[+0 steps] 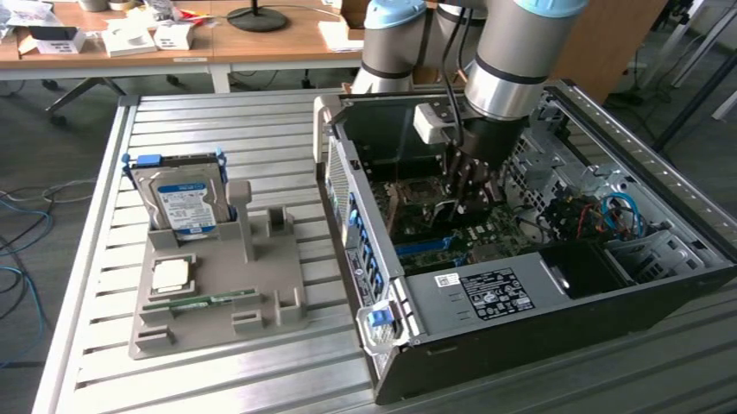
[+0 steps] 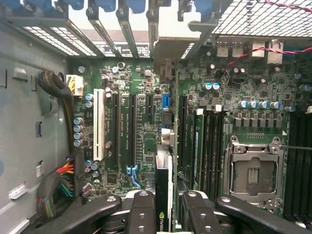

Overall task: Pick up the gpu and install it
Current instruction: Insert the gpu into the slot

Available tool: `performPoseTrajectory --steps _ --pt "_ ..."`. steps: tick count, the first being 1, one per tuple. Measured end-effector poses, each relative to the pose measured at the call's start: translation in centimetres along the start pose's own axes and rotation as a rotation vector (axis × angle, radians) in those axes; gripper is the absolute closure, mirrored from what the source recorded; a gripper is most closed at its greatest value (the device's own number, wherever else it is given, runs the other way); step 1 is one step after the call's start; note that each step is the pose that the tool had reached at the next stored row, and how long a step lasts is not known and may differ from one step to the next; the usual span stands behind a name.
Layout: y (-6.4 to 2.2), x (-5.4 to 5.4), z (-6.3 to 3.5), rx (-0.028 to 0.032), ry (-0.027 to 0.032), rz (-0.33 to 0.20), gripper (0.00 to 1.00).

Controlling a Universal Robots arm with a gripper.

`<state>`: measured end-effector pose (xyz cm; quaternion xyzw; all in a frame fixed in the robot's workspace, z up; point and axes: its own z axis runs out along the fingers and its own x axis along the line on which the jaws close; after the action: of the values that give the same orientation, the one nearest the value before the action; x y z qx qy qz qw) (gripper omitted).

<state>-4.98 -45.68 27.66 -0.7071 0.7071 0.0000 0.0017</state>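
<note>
The gripper (image 2: 168, 214) is closed on the gpu (image 2: 163, 180). The card is seen edge-on in the wrist view, clamped between the dark fingers (image 2: 144, 212), with a logo on its near edge. The gpu is held over the motherboard (image 2: 146, 97), running parallel to the long black slots (image 2: 131, 131) and just beside them. Whether it touches the board cannot be told. A white slot (image 2: 99, 124) lies beyond the black ones, a cable bundle (image 2: 58, 92) hangs along the case wall past it, and the CPU socket (image 2: 253, 170) sits on the other side of the card.

In the exterior view the gripper (image 1: 467, 185) is lowered into the open case (image 1: 495, 297), which fills the right half of the frame. The room around it is bounded closely by the case walls and the drive cage. At the lower left of the frame, well apart from the case, a grey holder (image 1: 276, 297) rests on the slatted table (image 1: 230, 121), with a hard drive (image 1: 185, 203) standing upright in it.
</note>
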Motion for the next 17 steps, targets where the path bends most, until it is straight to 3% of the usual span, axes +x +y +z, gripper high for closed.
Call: performPoseTrajectory --steps 8,17 --pt "0.32 -0.01 0.03 0.0001 0.0003 0.0 0.74" --pt "0.47 0.0 0.22 0.0 0.0084 0.0 0.74"
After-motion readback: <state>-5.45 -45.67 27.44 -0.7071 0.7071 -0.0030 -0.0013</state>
